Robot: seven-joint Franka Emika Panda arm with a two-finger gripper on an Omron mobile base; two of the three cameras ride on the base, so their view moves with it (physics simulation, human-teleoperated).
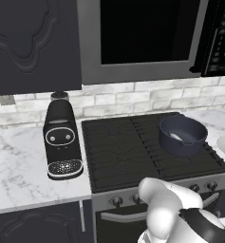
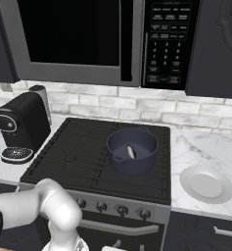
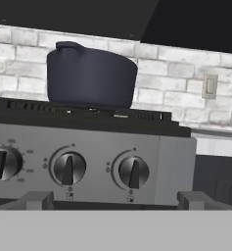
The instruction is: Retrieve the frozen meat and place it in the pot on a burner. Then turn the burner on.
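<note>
The dark blue-grey pot (image 1: 182,135) (image 2: 132,149) (image 3: 90,76) stands on a right-hand burner (image 1: 187,160) of the black grated cooktop. Inside it lies a small pale oblong piece, the frozen meat (image 1: 175,137) (image 2: 131,152). In the hand view my gripper (image 3: 117,201) is open, its fingertips (image 3: 38,199) wide apart, low in front of the stove's face. It points at the round silver-grey knobs (image 3: 68,168), and the rightmost knob (image 3: 133,171) sits just right of the gap's middle. Nothing is between the fingers.
A black coffee machine (image 1: 61,140) (image 2: 19,127) stands on the marble counter left of the cooktop. A white plate (image 2: 206,183) lies on the counter to the right. A microwave (image 1: 142,38) hangs above. The oven handle (image 2: 112,226) runs below the knobs.
</note>
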